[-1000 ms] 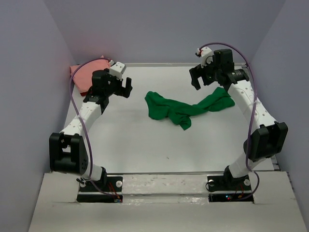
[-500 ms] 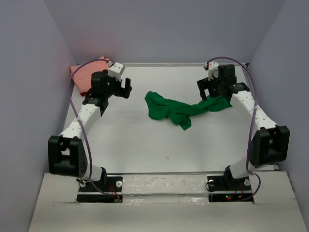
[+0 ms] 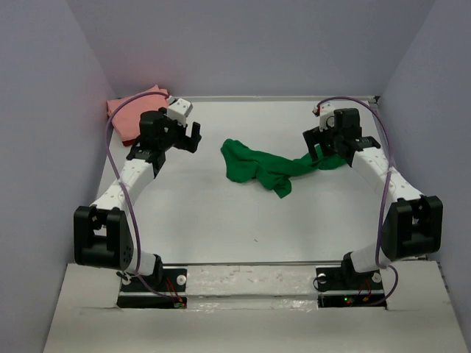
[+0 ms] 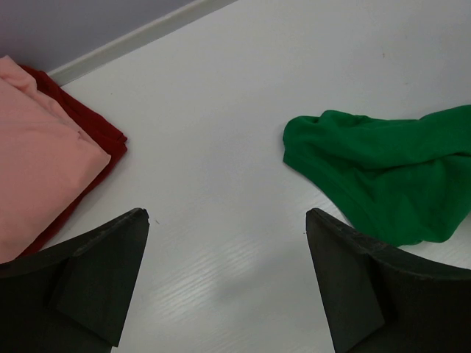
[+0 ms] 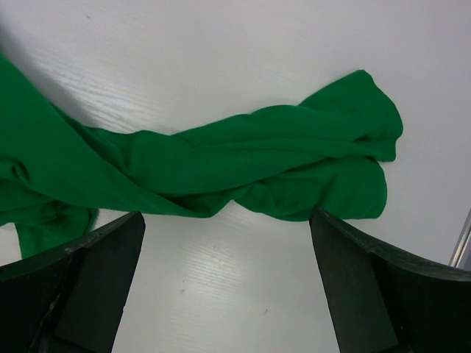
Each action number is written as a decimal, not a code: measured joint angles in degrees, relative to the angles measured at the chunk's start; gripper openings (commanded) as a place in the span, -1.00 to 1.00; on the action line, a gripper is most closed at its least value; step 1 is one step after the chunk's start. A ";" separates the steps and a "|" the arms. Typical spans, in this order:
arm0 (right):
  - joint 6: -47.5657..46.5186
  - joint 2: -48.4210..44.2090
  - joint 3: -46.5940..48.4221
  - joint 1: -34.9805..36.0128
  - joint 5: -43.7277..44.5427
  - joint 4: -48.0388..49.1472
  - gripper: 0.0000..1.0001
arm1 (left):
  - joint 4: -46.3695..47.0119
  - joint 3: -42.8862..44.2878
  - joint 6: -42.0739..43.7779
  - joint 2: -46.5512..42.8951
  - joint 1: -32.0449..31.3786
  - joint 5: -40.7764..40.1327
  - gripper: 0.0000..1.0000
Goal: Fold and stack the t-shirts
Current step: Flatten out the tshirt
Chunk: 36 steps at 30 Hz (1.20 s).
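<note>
green t-shirt (image 3: 283, 168) crumpled, twisted like a rope, mid-counter | right pincer (image 5: 227, 217) released, jaws wide, over its right end; left pincer (image 4: 227, 213) released, over counter (image 3: 221, 220) near its left end | salmon pink t-shirt (image 4: 37, 154) folded flat atop dark red t-shirt (image 4: 99, 129); far-left corner

Left tool (image 3: 190, 137) extended forward, jaws spread wide, empty; right tool (image 3: 318, 145) angled down, jaws wide, empty

Quick count from my remote seat: three t-shirts total, meaning one green t-shirt (image 3: 276, 168), one pink t-shirt (image 3: 129, 110) and one dark red t-shirt (image 4: 92, 121). Two grippers, the left gripper (image 4: 227, 215) and the right gripper (image 5: 228, 217). One table (image 3: 221, 220).
</note>
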 measured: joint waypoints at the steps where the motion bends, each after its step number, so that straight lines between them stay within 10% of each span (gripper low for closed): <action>1: -0.11 0.00 -0.20 0.00 0.33 0.09 0.99 | -0.02 -0.13 0.31 0.00 0.00 0.07 0.98; 36: 0.87 7.30 -1.73 -7.87 4.02 3.50 0.99 | -8.90 12.55 3.78 15.28 -12.35 2.82 0.98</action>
